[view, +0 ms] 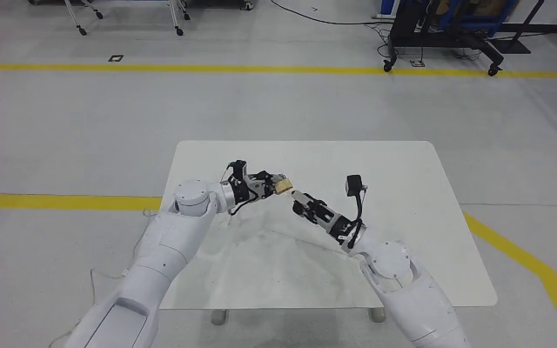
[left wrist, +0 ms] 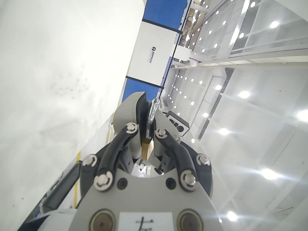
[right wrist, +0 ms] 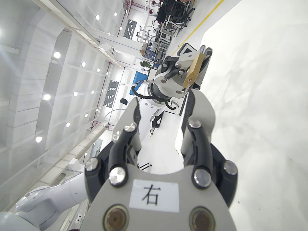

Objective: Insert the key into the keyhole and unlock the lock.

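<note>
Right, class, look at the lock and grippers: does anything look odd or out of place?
Nothing is spilled or damaged. One oddity: the right gripper is open and empty, close to the lock clamped in the left gripper. A small metal tip juts from the lock's end; whether it is the key, I cannot tell.

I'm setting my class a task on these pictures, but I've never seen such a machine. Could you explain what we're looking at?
This is a two-armed robot at a white table. The wide picture comes from a camera above its arms, looking down. The other two come from cameras on its wrists, each looking along its own gripper, a two-fingered claw. The left gripper is shut on a brass padlock. The right gripper is open and holds nothing, its fingertips close to the padlock's end. A small silvery piece sticks out of that end; it may be the key, but I cannot tell.
</note>
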Motion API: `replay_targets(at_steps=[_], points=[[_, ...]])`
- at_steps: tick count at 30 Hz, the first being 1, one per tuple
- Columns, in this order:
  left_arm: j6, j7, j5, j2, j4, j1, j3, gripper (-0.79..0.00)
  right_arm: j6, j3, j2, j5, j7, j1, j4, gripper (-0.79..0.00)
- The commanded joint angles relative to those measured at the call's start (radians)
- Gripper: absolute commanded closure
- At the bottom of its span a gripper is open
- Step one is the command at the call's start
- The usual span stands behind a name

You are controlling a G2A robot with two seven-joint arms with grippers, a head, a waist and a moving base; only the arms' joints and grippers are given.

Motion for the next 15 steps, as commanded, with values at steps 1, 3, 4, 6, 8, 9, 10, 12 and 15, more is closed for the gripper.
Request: replay_targets(at_steps=[1, 3, 4, 6, 8, 9, 10, 12, 15], points=[[-0.027, 0.010, 0.010, 0.005, -0.037, 0.023, -0.010, 0.000, 0.003, -0.005, -0.002, 0.045, 0.014, -0.005, 0.003, -0.785], [-0.056, 0.016, 0.028, 0.011, -0.070, 0.044, -0.019, 0.000, 0.011, -0.001, -0.003, 0.166, 0.086, 0.004, 0.031, -0.690], [-0.069, 0.016, 0.033, 0.013, -0.086, 0.054, -0.023, 0.000, 0.013, 0.002, -0.004, 0.236, 0.138, 0.013, 0.052, -0.545], [-0.097, 0.014, 0.041, 0.018, -0.114, 0.072, -0.035, 0.000, 0.033, 0.009, -0.005, 0.379, 0.261, 0.035, 0.105, -0.348], [-0.120, 0.007, 0.045, 0.023, -0.135, 0.087, -0.047, 0.000, 0.055, 0.020, -0.005, 0.467, 0.338, 0.062, 0.163, -0.277], [-0.128, 0.004, 0.047, 0.025, -0.144, 0.094, -0.051, 0.000, 0.058, 0.022, -0.005, 0.479, 0.352, 0.074, 0.186, -0.274], [-0.135, 0.001, 0.047, 0.026, -0.153, 0.101, -0.055, 0.000, 0.059, 0.021, -0.005, 0.488, 0.358, 0.083, 0.204, -0.283], [-0.144, -0.006, 0.055, 0.029, -0.168, 0.110, -0.059, 0.000, 0.065, 0.015, -0.007, 0.502, 0.363, 0.095, 0.227, -0.299], [-0.140, -0.025, 0.056, 0.032, -0.182, 0.116, -0.061, 0.000, 0.079, 0.006, -0.009, 0.517, 0.380, 0.110, 0.243, -0.308]])
